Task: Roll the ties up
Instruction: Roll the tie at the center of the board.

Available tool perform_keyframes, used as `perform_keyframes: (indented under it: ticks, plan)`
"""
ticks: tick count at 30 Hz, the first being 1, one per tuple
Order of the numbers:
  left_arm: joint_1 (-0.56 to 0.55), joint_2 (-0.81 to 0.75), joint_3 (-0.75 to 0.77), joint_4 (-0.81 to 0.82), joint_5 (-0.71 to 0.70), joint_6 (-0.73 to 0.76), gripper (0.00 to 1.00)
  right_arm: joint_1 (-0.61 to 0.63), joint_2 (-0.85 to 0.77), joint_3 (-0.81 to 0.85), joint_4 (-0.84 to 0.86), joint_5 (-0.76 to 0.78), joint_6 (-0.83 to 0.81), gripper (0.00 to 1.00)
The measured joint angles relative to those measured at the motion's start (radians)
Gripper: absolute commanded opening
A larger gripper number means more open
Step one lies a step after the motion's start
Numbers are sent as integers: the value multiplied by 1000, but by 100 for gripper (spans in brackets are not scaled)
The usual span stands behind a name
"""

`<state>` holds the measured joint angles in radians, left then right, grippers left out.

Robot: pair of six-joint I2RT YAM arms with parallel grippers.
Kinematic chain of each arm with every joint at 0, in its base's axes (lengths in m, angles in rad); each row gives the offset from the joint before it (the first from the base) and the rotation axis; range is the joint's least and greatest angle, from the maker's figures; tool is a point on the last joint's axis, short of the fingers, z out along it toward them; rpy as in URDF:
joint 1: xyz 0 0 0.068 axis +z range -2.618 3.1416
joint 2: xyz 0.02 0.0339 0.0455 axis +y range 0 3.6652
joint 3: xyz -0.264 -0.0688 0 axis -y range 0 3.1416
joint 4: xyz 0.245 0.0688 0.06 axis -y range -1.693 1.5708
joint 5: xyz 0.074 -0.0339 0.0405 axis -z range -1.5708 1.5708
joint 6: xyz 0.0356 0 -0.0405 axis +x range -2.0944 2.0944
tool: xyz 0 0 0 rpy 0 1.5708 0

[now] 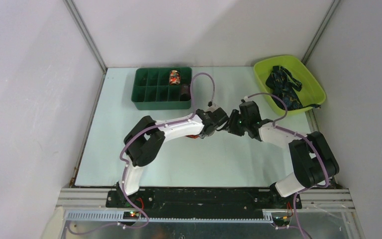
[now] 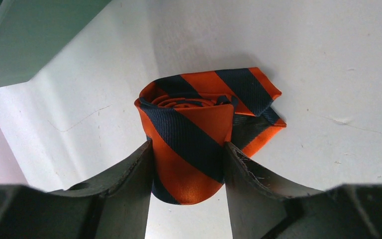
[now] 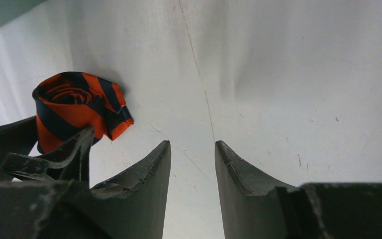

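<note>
Rolls: three, an orange-and-navy roll [image 2: 189, 134] on the counter [image 2: 328, 74] and a bright roll [image 1: 174, 77] and a dark roll in the green tray [image 1: 144, 99].
Navy ties [image 1: 283, 84]: heaped in one lime bin [image 1: 313, 79]; number unclear.
Left fingers [image 2: 129, 174]: pressed against both sides of the orange-and-navy roll.
Right fingers [image 3: 146, 174]: narrowly parted, holding nothing; the roll lies beside them, apart.

Your rolled tie [image 2: 186, 144] is orange with dark navy diagonal stripes; at two o'clock, navy patterned ties [image 1: 283, 87] lie in a lime bin [image 1: 314, 84].
</note>
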<state>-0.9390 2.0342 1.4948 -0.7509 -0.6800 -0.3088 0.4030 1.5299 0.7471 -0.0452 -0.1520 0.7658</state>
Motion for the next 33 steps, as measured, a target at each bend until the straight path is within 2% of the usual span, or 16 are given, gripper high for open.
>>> perform_keyframes:
  ticks: [16, 33]
  plan:
    - [-47, 36, 60, -57, 15, 4, 60, -21, -42, -33, -7, 3, -13, 43]
    - [-55, 43, 91, -66, 93, 7, 61, -28, -53, -48, -15, 18, -15, 43]
